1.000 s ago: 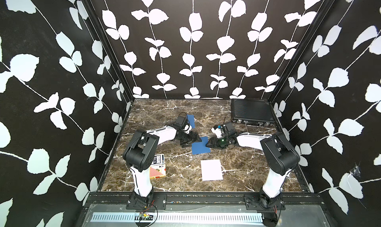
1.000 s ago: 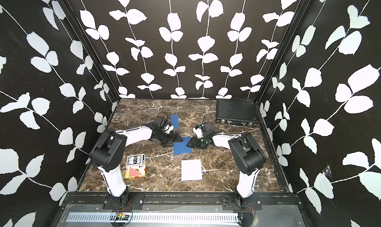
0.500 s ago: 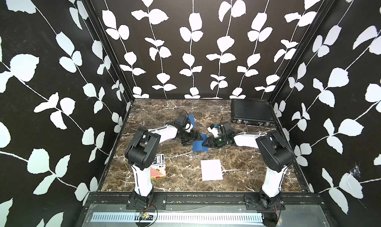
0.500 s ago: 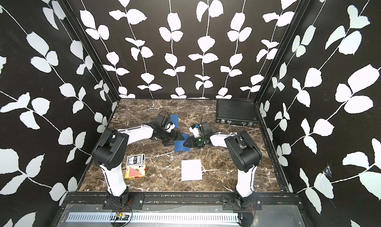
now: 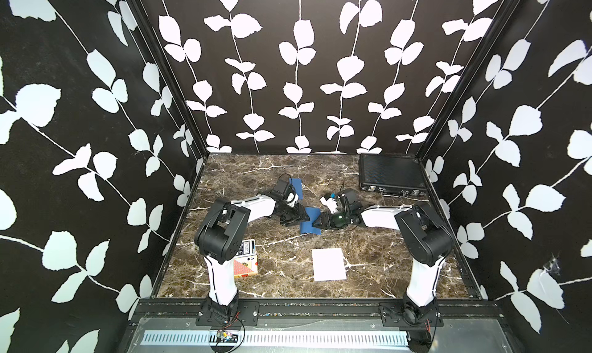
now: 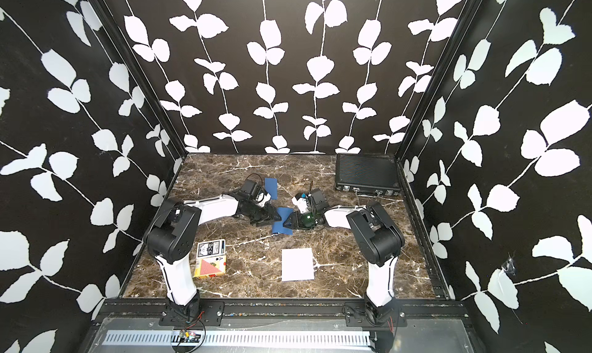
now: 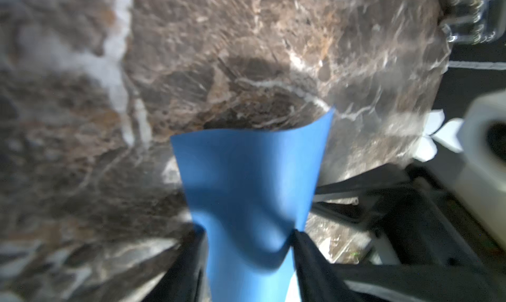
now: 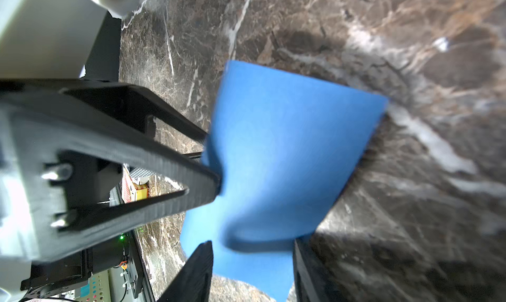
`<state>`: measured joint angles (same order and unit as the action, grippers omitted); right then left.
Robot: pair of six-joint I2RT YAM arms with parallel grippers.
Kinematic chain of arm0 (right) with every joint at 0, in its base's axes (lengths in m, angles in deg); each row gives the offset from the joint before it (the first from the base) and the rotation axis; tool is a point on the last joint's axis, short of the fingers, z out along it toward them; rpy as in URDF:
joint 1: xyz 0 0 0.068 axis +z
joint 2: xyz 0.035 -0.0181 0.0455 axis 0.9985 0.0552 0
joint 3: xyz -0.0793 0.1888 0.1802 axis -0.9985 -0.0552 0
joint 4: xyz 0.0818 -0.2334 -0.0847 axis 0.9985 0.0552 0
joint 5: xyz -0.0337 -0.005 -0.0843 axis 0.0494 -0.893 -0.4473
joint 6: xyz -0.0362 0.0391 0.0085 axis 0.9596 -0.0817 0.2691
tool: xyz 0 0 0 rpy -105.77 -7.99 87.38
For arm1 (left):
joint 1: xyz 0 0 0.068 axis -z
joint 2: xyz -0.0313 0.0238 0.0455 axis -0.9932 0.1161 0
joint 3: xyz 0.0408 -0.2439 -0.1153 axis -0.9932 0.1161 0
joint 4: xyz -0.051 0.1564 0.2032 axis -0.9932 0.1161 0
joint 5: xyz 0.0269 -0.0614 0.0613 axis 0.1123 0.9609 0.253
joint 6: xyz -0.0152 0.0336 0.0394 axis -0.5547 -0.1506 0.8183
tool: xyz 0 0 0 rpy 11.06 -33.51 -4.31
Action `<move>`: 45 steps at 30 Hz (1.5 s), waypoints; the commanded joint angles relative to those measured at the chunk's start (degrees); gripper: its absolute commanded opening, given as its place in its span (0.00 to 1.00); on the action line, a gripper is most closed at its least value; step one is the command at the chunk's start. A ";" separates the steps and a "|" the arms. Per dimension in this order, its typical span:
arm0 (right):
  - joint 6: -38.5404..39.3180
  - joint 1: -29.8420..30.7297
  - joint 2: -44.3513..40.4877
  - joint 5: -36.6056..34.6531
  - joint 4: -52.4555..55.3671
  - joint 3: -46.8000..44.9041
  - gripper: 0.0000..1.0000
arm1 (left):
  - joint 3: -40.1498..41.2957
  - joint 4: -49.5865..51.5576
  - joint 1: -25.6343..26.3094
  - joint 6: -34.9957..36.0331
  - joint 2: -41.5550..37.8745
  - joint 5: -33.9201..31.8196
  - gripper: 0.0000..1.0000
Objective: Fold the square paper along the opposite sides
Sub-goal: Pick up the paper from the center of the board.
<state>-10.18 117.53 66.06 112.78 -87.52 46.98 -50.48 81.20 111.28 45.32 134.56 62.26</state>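
A blue square paper (image 5: 309, 225) (image 6: 282, 225) lies mid-table between my two grippers, buckled upward. My left gripper (image 5: 303, 218) (image 6: 276, 219) reaches it from the left. In the left wrist view its jaws (image 7: 249, 232) squeeze the paper (image 7: 252, 177) into a narrow waist, and the far edge curls up. My right gripper (image 5: 317, 222) (image 6: 289, 223) meets the paper from the right. In the right wrist view its fingers (image 8: 253, 245) stand apart over the paper (image 8: 287, 150), with a curled flap between them; the left gripper's finger (image 8: 191, 182) touches the sheet's side.
A white sheet (image 5: 329, 264) lies nearer the front. A second blue paper (image 5: 298, 188) sits behind the left wrist. A black case (image 5: 390, 175) fills the back right corner. Playing-card boxes (image 5: 245, 258) lie by the left arm's base.
The right gripper has slid left onto the blue paper. The left jaws have narrowed on it, and the sheet has buckled up between the two grippers.
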 commanded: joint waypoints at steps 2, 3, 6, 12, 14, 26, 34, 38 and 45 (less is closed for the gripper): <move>-0.06 0.51 1.10 -2.76 4.51 -1.05 0.51 | 1.91 4.04 0.03 1.84 1.39 -3.40 0.44; -0.06 0.53 1.01 -2.76 4.51 -1.06 0.51 | 1.91 4.13 0.05 1.87 1.29 -3.39 0.43; -0.06 0.45 0.71 -2.69 4.73 -0.99 0.51 | 2.07 4.23 0.14 2.26 0.33 -3.48 0.40; -0.92 -1.27 -2.82 -1.86 4.79 -0.74 0.51 | 2.51 2.66 -0.41 3.25 -3.46 -0.59 0.35; -1.72 -2.50 -4.81 -1.18 3.72 -1.21 0.51 | 2.92 0.94 -0.93 3.32 -5.49 1.27 0.35; -24.30 -8.78 -7.61 11.20 -35.14 -11.54 0.55 | 5.71 -8.06 -5.96 1.48 -15.23 13.21 0.31; -39.42 -9.69 -2.20 15.77 -53.84 -8.21 0.63 | 8.86 -19.17 -7.21 -3.97 -20.04 21.42 0.31; -42.12 -9.69 -0.22 16.43 -56.85 -5.94 0.66 | 10.08 -24.69 -7.20 -7.14 -20.92 23.79 0.32; -48.63 -7.95 1.71 17.60 -63.13 -1.90 0.66 | 10.44 -27.35 -7.22 -8.94 -21.39 25.01 0.32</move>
<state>-54.81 108.51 67.38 128.56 -143.32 41.99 -40.91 57.13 104.33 37.54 115.69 85.26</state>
